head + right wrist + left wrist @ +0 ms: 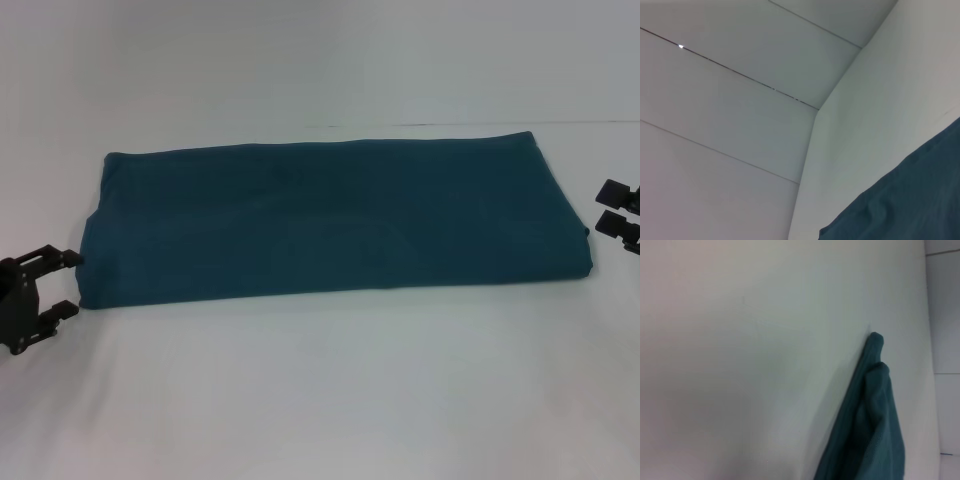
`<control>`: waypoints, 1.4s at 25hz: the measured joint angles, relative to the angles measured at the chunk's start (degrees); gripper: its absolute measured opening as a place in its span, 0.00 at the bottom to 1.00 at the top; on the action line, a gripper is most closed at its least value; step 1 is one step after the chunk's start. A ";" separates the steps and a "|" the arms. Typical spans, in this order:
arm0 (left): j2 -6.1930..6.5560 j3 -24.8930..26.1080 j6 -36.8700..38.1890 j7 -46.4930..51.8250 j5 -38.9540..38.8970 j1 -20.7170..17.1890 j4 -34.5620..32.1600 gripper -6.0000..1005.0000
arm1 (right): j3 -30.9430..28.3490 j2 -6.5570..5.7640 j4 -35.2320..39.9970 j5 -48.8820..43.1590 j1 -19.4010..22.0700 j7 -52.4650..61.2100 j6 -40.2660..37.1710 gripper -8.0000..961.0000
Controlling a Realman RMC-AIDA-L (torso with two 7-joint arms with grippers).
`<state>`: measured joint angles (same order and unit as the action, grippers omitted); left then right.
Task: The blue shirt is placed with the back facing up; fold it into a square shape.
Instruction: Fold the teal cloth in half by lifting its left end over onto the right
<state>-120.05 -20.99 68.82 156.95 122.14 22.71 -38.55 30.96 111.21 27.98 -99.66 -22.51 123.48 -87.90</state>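
Head view alone shows both open pincers, left pincer and right pincer, flanking the folded blue shirt.

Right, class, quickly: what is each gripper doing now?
Left gripper: open, at the blue shirt's left end, holding nothing.
Right gripper: open, empty, beside its right end.

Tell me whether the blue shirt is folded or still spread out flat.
Partly folded. The blue shirt lies as a long band, no sleeves or collar showing, with doubled layers at its left edge. It is not yet square.
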 joint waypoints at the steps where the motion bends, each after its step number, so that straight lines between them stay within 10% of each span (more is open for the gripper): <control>1: -0.01 -0.07 -0.22 0.17 0.26 0.10 0.05 0.72 | -0.01 0.00 -0.01 0.00 0.06 0.00 -0.01 0.73; 35: 0.84 -4.42 -7.34 -0.23 1.09 7.14 6.15 0.72 | -0.20 -0.03 -0.03 0.00 0.54 -0.16 0.50 0.73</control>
<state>-119.20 -25.41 61.48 156.72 123.23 29.84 -32.40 30.76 111.18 27.95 -99.66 -21.97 123.33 -87.39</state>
